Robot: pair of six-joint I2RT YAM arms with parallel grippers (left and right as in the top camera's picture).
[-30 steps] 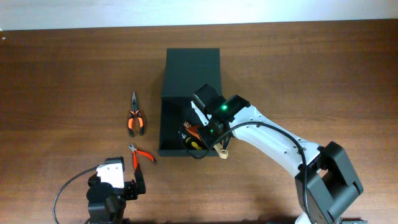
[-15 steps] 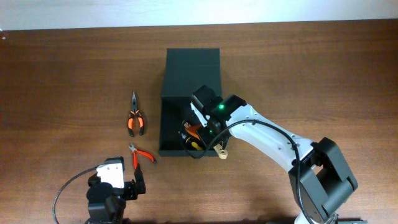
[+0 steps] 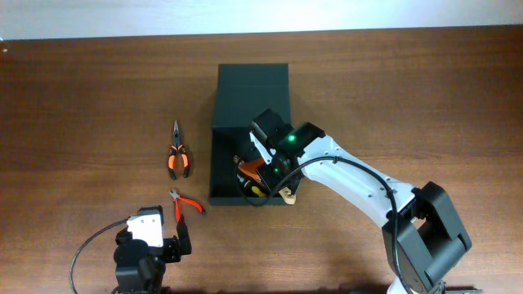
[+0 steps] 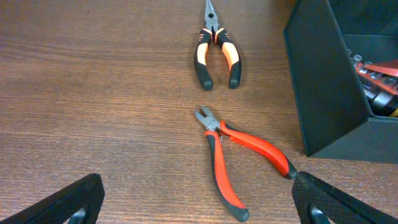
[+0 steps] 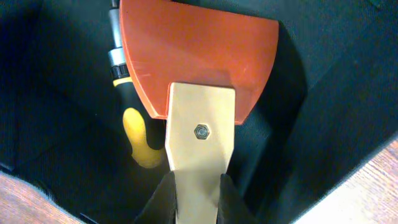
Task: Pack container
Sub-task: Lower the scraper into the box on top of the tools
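The container (image 3: 214, 163) is a dark green box with its flap lid (image 3: 252, 86) laid open at the far side. My right gripper (image 3: 276, 173) reaches into it, shut on the pale wooden handle (image 5: 200, 134) of a scraper with an orange blade (image 5: 199, 56). The blade lies over a yellow-handled screwdriver (image 5: 135, 134) inside the container (image 5: 56, 106). The handle's end (image 3: 288, 195) pokes over the near right corner. My left gripper (image 4: 199, 211) hangs open near the table's front edge (image 3: 176, 241), holding nothing.
Orange-and-black long-nose pliers (image 3: 178, 155) (image 4: 216, 46) lie left of the container (image 4: 323, 81). Red-handled cutters (image 3: 186, 202) (image 4: 233, 155) lie nearer the left gripper, one handle tip close to its right finger (image 4: 329, 199). Brown wooden tabletop (image 3: 82, 106) all around.
The right gripper's jaws have closed onto the scraper handle, and the scraper has shifted slightly further into the container. The left arm has not moved.
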